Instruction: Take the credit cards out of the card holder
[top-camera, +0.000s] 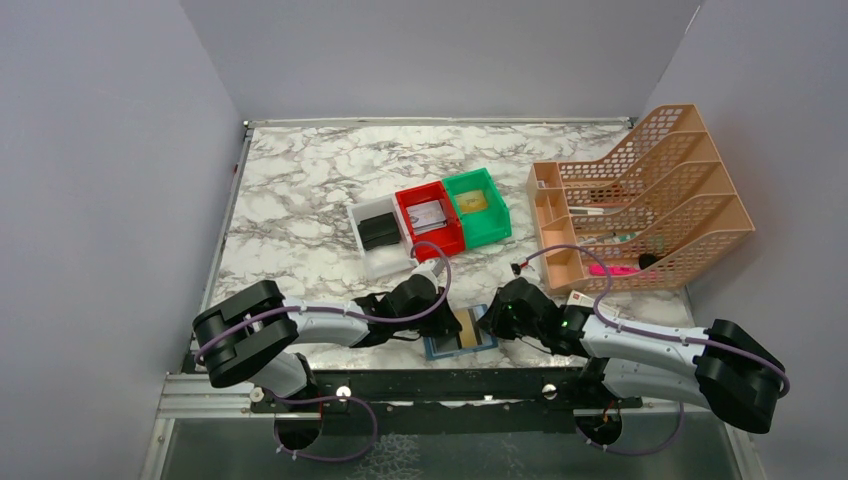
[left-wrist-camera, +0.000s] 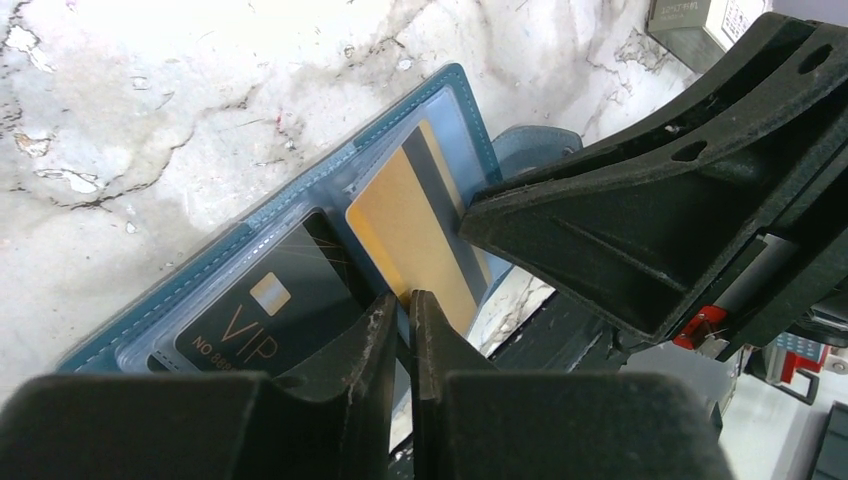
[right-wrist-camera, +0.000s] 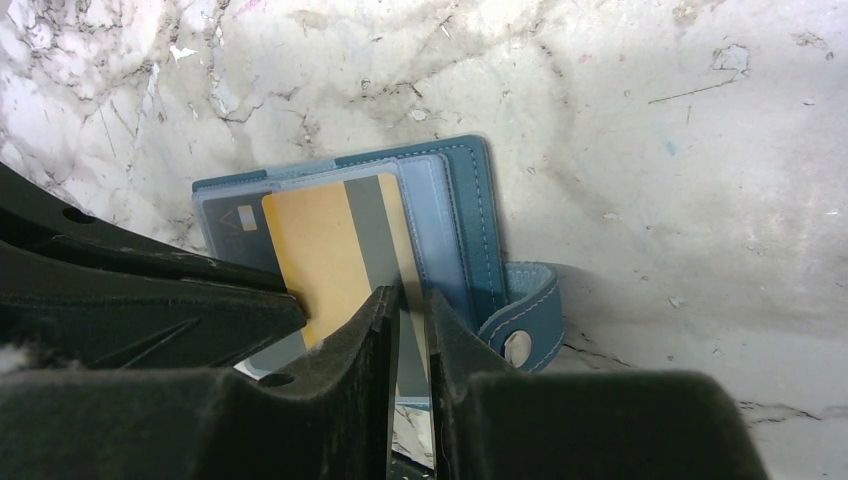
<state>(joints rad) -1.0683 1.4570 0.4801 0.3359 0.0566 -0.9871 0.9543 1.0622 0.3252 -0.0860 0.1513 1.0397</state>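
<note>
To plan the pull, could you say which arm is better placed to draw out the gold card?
Probably left: the left gripper pinches the gold card; the right gripper clamps the holder.

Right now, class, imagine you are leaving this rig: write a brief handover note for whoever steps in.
Left pincer: shut on the gold card at its near edge.
Right pincer: shut on the card holder at its pocket edge, apparently steadying it.
The card holder lies open on the table between the arms; the black VIP card sits in its pocket.
Done: holder open, gold card gripped.
Left: pull out the gold card, then the black one.
</note>
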